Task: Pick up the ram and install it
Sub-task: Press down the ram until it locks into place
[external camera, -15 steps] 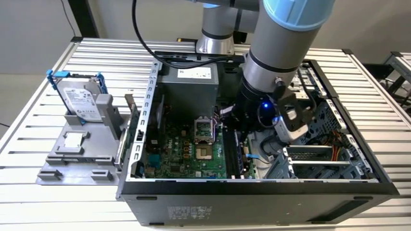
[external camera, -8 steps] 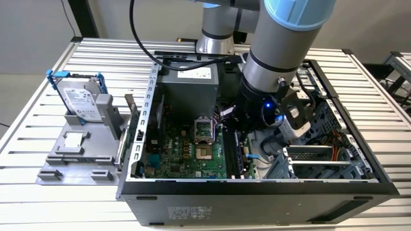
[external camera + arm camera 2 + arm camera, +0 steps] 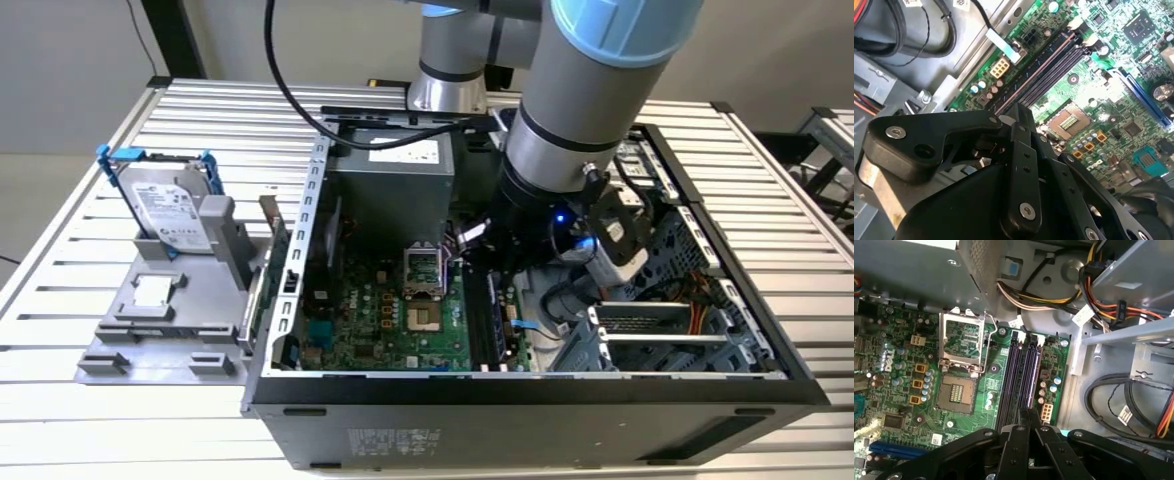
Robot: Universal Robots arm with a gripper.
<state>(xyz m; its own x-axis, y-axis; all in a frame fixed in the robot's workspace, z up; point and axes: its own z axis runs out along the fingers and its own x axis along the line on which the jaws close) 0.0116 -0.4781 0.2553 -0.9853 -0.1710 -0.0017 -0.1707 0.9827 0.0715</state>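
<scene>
The ram cannot be made out; it is likely light, stiff and fragile, best held by its edges. The memory slots (image 3: 1021, 372) look empty, with the hand (image 3: 1029, 415) just above them, at three o'clock from the CPU socket (image 3: 422, 268); the hand is closed

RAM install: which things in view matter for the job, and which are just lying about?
Job: gripper, close above the memory slots; motherboard.
Lying about: hard drive outside the case, power supply, CPU socket, cable bundle.
</scene>
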